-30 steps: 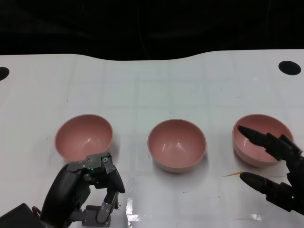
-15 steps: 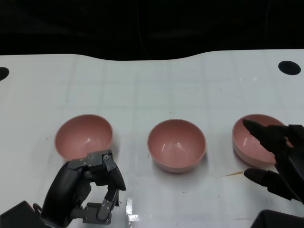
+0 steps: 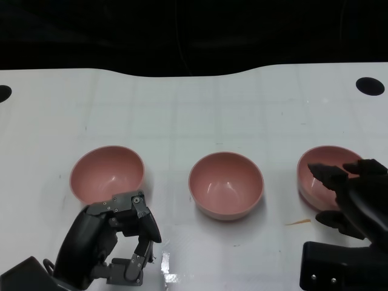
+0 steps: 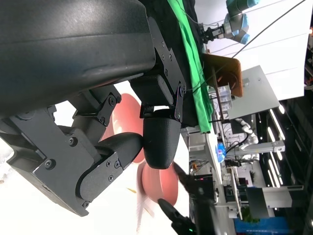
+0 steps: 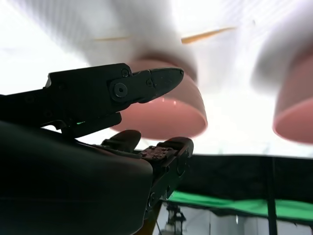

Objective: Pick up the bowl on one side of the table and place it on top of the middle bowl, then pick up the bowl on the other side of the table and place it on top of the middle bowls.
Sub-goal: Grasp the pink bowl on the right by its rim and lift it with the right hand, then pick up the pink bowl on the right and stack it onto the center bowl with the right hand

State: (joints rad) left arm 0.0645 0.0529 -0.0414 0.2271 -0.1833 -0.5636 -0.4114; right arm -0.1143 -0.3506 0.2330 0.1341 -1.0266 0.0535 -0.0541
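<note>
three pink bowls sit in a row across the white table, each upright and well apart from its neighbours. the middle bowl is at the centre of the head view. the left bowl lies toward 9 o'clock from it, and the right bowl toward 3 o'clock. none is stacked on another.

the right hand is at the right bowl's 4 o'clock side, its dark fingers spread and reaching over the near rim, with a lower finger beside the bowl's outer wall. whether any fingertip touches the bowl cannot be told from the head view. in the right wrist view the fingers are apart with a gap between upper and lower ones, and the pink bowl shows just beyond them, not clasped.

the left hand is at 6 o'clock of the left bowl, near it but apart, fingers curled inward around nothing. the left wrist view shows those curled fingers close together with pink bowls blurred behind them.

a thin tan sliver lies on the table between the middle and right bowls, toward the near edge. a dark round hole marks the table at 2 o'clock.
</note>
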